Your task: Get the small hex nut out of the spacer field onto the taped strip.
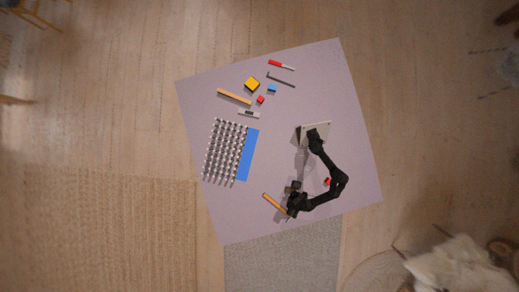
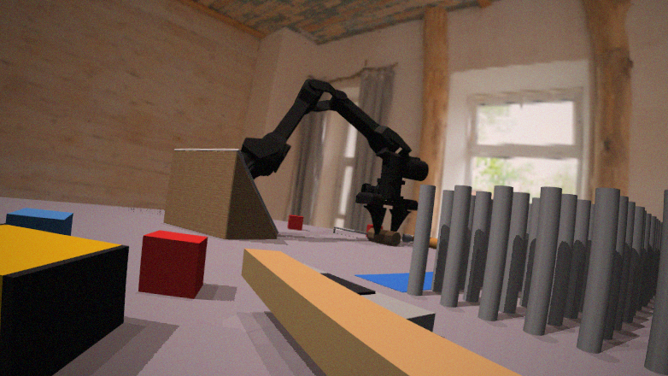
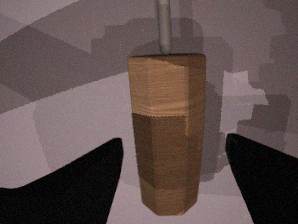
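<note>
A tool with a brown wooden handle and a thin metal rod lies on the table near its front edge. My gripper is lowered over the handle, with one finger on each side. The fingers are open, and a gap shows on both sides of the handle. The grey standing spacers fill a rectangular field, with the blue taped strip along its near side. The nut is hidden among the spacers.
An orange dowel lies beside my gripper, and a small red cube is near the arm's wedge mount. At the far end lie a red-handled tool, a black L-key, a yellow block, cubes, an orange bar and a grey piece.
</note>
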{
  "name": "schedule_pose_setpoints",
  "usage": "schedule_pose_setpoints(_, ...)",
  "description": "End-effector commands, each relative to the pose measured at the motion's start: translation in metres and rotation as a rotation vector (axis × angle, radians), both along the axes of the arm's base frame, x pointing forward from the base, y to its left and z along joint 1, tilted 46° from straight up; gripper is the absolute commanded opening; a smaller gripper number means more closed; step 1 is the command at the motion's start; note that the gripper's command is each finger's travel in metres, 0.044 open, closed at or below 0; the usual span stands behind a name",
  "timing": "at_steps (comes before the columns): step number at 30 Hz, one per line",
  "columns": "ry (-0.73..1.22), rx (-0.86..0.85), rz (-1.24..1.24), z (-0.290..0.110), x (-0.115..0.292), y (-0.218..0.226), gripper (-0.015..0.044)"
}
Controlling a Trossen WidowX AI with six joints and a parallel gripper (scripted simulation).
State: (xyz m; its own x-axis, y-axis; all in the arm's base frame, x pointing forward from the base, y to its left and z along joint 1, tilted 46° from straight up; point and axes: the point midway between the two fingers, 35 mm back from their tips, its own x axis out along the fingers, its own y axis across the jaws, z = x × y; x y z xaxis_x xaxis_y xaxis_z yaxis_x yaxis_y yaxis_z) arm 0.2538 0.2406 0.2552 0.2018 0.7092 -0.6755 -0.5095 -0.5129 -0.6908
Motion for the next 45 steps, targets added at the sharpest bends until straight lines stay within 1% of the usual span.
schedule_pose_setpoints(1,0.006,-0.003,-0.003,-0.007,0.001,0.005,0.0280)
schedule_pose_setpoints(9,0.005,-0.001,-0.002,-0.015,0.002,0.012,0.0280)
schedule_pose_setpoints(13,0.005,-0.001,-0.002,-0.015,0.002,0.012,0.0175)
schedule_pose_setpoints(20,0.005,-0.001,-0.002,-0.015,0.002,0.012,0.0128)
schedule_pose_setpoints(25,0.003,-0.003,0.000,0.003,-0.002,-0.006,0.0000)
schedule_pose_setpoints(29,0.002,-0.004,0.002,0.023,-0.009,-0.026,0.0000)
schedule_pose_setpoints(31,0.002,-0.004,0.002,0.026,-0.011,-0.030,0.0000)
schedule_pose_setpoints(37,0.002,-0.004,0.002,0.025,-0.013,-0.029,0.0000)
schedule_pose_setpoints(45,0.007,-0.005,-0.002,0.014,-0.042,-0.026,0.0000)
